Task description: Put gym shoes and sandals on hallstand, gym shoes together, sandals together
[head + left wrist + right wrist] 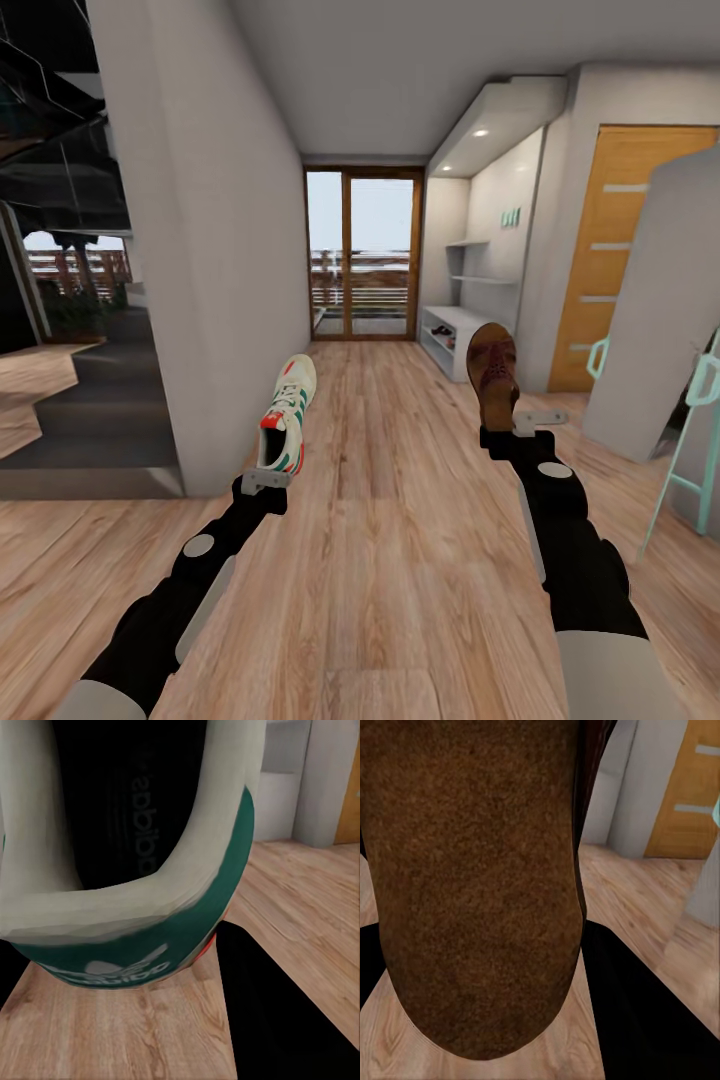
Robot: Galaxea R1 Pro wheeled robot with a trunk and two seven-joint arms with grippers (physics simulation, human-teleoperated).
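Note:
My left gripper [266,478] is shut on a gym shoe [287,410], white with green stripes and a red-orange heel patch, held toe-up above the corridor floor [400,530]. The left wrist view looks into the shoe's dark opening [135,922]. A dark-brown sandal [493,385] stands on end in my right gripper [520,428], which is shut on it; its brown surface [472,885] fills most of the right wrist view. The white hallstand [462,318] is far ahead on the right wall, with small dark shapes on its shelf that are too small to identify.
A grey wall corner [210,260] stands close on the left, with a dark step area beyond it. A glass door [362,255] closes the corridor's far end. On the right are a wooden door [605,260], a grey panel [660,310] and a teal stool [700,440].

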